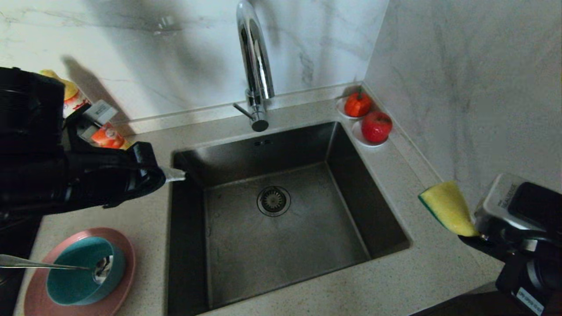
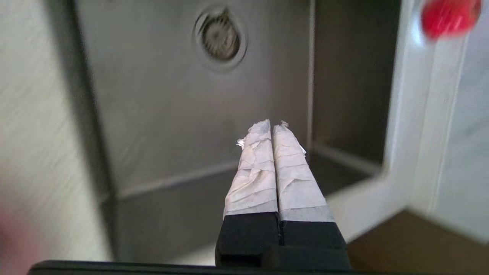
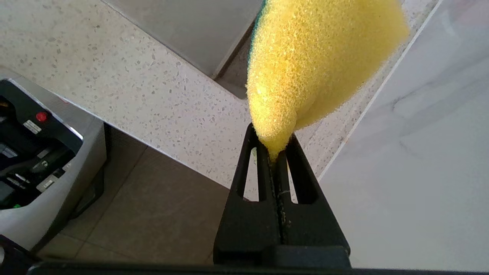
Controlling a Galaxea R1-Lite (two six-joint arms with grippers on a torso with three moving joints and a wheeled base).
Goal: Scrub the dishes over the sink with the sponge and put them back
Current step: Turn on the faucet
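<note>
The pink plate (image 1: 125,245) lies on the counter left of the sink (image 1: 307,245), at the front. The teal bowl (image 1: 72,281) stands on it, and the silver spoon (image 1: 39,263) rests in the bowl with its handle pointing left. My left gripper (image 1: 182,175) (image 2: 273,124) is shut with nothing in it, over the sink's left rim and pointing steeply down toward the basin (image 2: 153,114). My right gripper (image 1: 476,236) (image 3: 273,139) is shut on a corner of the yellow sponge (image 1: 445,208) (image 3: 317,65), held above the counter right of the sink.
A chrome tap (image 1: 254,66) rises behind the sink, whose drain strainer (image 1: 273,201) sits mid-floor. Two white saucers with red fruit (image 1: 358,105) (image 1: 376,127) stand in the back right corner. Bottles (image 1: 105,134) stand behind my left arm. A marble wall (image 1: 461,87) closes the right side.
</note>
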